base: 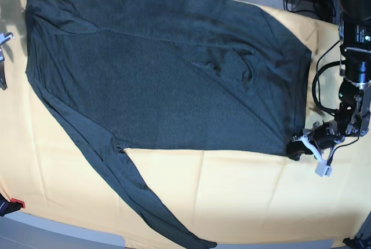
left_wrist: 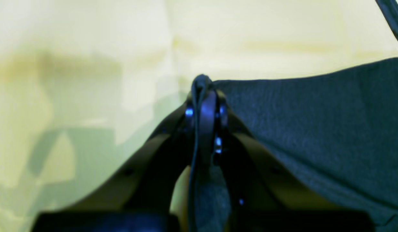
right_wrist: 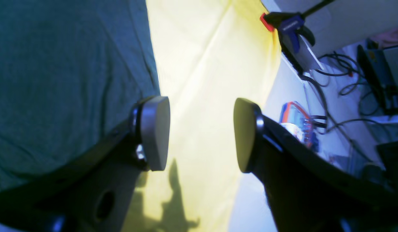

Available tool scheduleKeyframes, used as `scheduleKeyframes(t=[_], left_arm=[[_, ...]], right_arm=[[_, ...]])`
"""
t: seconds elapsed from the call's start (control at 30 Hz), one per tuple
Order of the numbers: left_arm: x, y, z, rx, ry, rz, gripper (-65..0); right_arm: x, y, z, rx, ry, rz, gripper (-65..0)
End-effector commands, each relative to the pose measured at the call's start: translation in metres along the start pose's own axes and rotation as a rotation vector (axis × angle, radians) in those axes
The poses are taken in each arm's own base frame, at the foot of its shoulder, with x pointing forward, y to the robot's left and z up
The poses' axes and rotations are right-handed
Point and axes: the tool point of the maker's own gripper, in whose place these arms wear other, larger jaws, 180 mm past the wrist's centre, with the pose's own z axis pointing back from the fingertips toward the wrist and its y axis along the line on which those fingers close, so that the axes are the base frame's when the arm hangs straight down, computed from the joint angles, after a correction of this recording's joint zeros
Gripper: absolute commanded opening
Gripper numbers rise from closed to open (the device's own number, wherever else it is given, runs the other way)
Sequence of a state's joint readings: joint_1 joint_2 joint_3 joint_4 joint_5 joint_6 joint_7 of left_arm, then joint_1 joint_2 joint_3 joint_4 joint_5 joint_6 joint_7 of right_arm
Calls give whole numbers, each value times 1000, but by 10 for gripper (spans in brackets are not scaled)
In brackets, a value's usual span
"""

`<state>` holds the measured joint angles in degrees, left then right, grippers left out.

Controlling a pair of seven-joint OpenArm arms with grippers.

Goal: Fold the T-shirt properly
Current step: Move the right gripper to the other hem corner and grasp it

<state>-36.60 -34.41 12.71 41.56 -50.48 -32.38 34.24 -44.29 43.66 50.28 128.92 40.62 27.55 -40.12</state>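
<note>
Bright, washed-out wrist views, blurred up close; base view sharper.

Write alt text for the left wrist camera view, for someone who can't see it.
The left gripper, shut, pinches a bunched edge of the dark charcoal T-shirt, which spreads to the right over a pale yellow cloth.

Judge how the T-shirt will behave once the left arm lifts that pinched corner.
Likely floppy: the T-shirt lies flat with soft wrinkles. Its corner bunches between the left gripper fingers, so it should drape. The loose sleeve would probably trail across the yellow cloth.
</note>
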Motion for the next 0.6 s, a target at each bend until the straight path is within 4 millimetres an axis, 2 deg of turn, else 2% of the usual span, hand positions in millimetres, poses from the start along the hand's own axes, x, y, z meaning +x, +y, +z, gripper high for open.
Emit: scheduleKeyframes(t=[0.0, 0.13, 0.3, 0.37, 0.57], left_arm=[[33, -2, 6, -6, -86, -23, -650], [38, -14, -5, -25, -110, -40, -650], [28, -28, -19, -47, -68, -55, -650], [24, -28, -20, -48, -47, -55, -650], [20, -19, -13, -26, -26, -57, -650]], right_arm=[[10, -5, 1, -16, -36, 8, -311], [11, -7, 2, -41, -59, -24, -311], [12, 4, -8, -12, -77, -64, -311], [8, 9, -22, 3, -72, -89, -311], [-1, -5, -79, -25, -65, -216, -301]])
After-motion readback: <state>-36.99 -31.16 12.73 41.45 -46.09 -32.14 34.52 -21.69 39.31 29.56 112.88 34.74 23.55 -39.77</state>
